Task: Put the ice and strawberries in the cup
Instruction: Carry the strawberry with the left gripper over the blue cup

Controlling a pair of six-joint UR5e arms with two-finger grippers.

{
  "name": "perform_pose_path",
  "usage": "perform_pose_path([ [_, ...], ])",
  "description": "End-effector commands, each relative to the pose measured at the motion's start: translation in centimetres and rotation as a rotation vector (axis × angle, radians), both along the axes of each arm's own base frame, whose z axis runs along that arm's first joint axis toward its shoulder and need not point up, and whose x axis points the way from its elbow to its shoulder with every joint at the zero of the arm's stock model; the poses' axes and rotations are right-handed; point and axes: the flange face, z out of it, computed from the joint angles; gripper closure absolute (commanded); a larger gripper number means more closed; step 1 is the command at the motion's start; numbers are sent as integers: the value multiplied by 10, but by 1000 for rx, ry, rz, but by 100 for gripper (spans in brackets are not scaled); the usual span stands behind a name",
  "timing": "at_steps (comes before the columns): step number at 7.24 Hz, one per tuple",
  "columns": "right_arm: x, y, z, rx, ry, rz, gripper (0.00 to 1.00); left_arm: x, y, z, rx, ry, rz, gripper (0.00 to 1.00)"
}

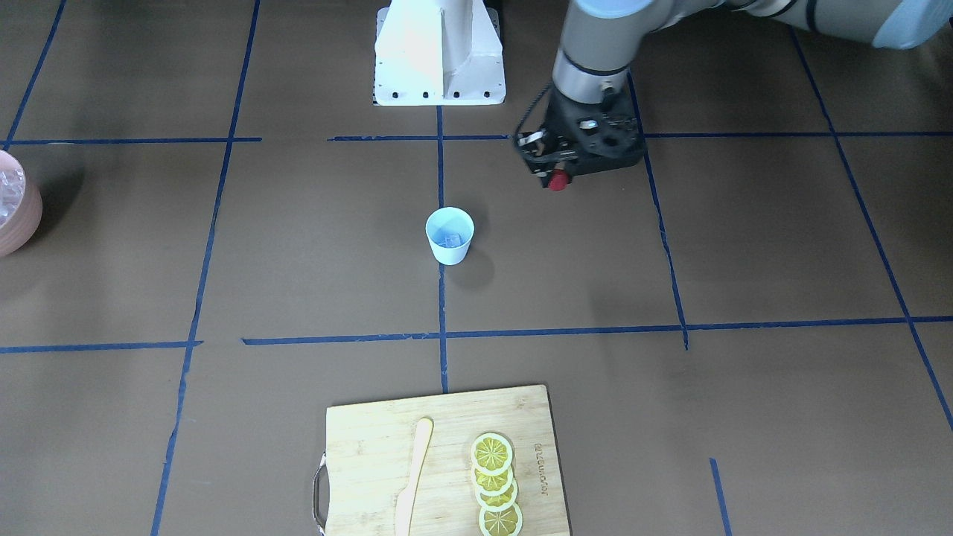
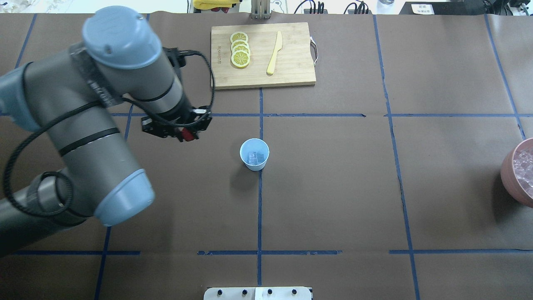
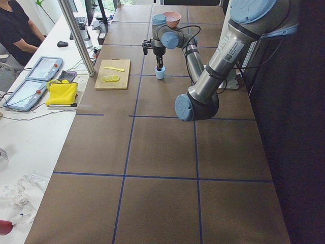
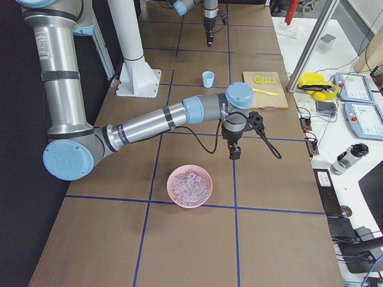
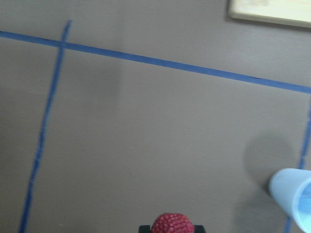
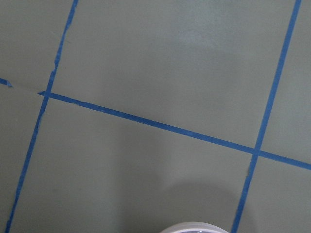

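Observation:
The pale blue cup (image 2: 254, 154) stands upright at the table's middle, also seen in the front view (image 1: 450, 235). Clear ice cubes (image 2: 255, 158) lie inside it. My left gripper (image 2: 188, 134) is shut on a small dark-red strawberry (image 1: 558, 182) and holds it above the table, to the left of the cup in the overhead view and well apart from it. The left wrist view shows the strawberry (image 5: 172, 223) at the bottom edge and the cup (image 5: 294, 196) at the right. My right gripper (image 4: 234, 153) hangs above the table near the pink bowl; I cannot tell if it is open or shut.
A pink bowl (image 2: 510, 168) filled with ice cubes sits at the table's right edge in the overhead view. A wooden cutting board (image 2: 291, 66) at the far side holds lemon slices (image 2: 240, 54) and a yellow knife (image 2: 274, 53). The robot's white base (image 1: 439, 52) stands behind the cup.

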Motion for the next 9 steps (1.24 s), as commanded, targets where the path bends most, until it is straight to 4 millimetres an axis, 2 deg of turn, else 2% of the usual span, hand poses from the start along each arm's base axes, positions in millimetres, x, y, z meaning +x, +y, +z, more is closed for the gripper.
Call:
perform_pose_path([
  [1,40,7,54,-8,-65,-11,1,59,-15,-29,-5,34,8,100],
  [2,41,8,56,-15,-62,-7,1,81,-11,-24,-7,49,20,100],
  [5,43,8,55,-10,-62,-5,1,118,-9,-7,4,60,50,99],
  [6,43,8,55,-10,-62,-3,1,133,-9,-7,4,59,61,99],
  [7,45,8,55,-9,-62,-1,1,136,-11,-7,3,56,62,97],
  [8,45,8,55,-9,-62,-1,1,137,-11,-6,2,54,62,93],
  [9,46,8,55,-8,-62,0,1,139,-8,-6,4,54,68,78],
])
